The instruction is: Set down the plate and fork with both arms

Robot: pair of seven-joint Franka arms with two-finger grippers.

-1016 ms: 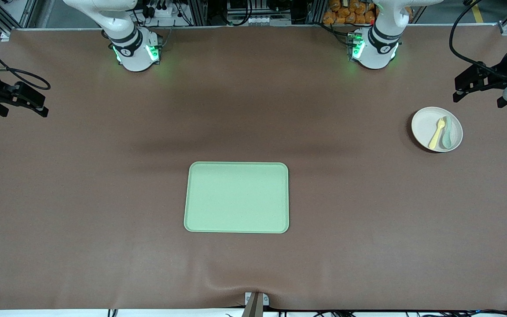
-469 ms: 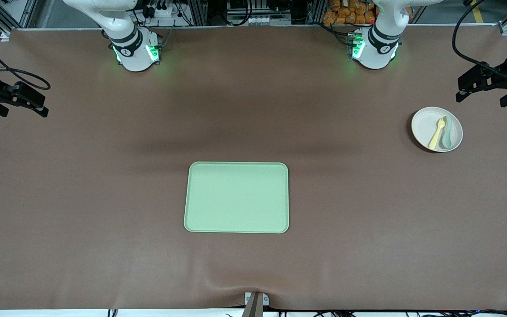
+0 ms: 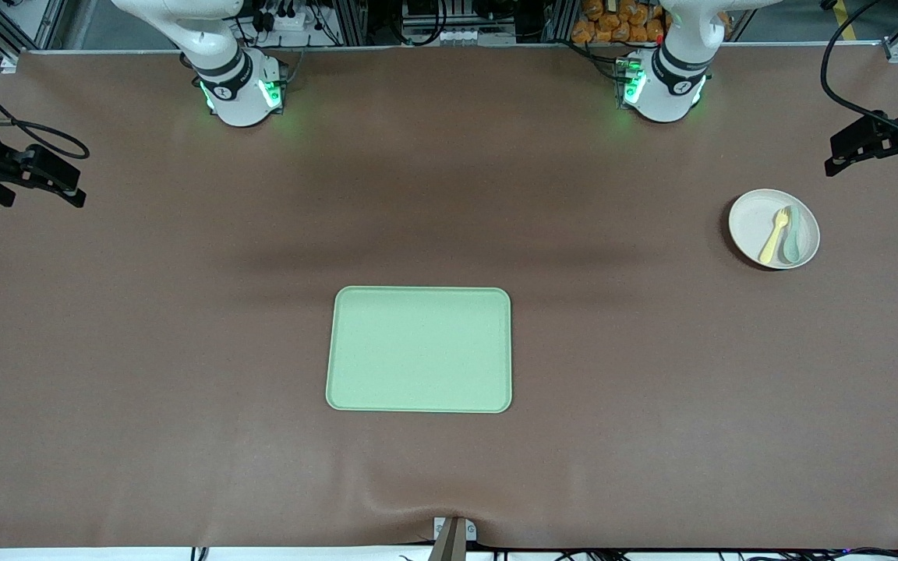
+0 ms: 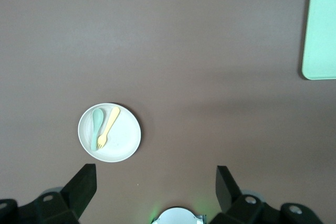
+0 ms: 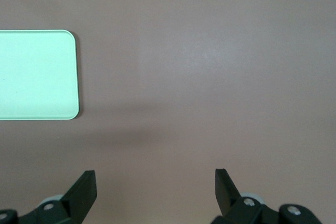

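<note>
Both grippers (image 4: 152,182) (image 5: 155,182) spread wide, empty, edge-cropped in front view, fork (image 3: 774,235) beside spoon (image 3: 791,238) on plate (image 3: 749,222)

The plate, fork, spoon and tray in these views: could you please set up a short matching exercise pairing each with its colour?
Things:
1. plate
2. fork
3. spoon
4. tray

Colours:
A. light green
B. pastel yellow
C. off-white
D. muted green

Pairs: 1-C, 2-B, 3-D, 4-A. The fork and spoon lie side by side on the plate.
</note>
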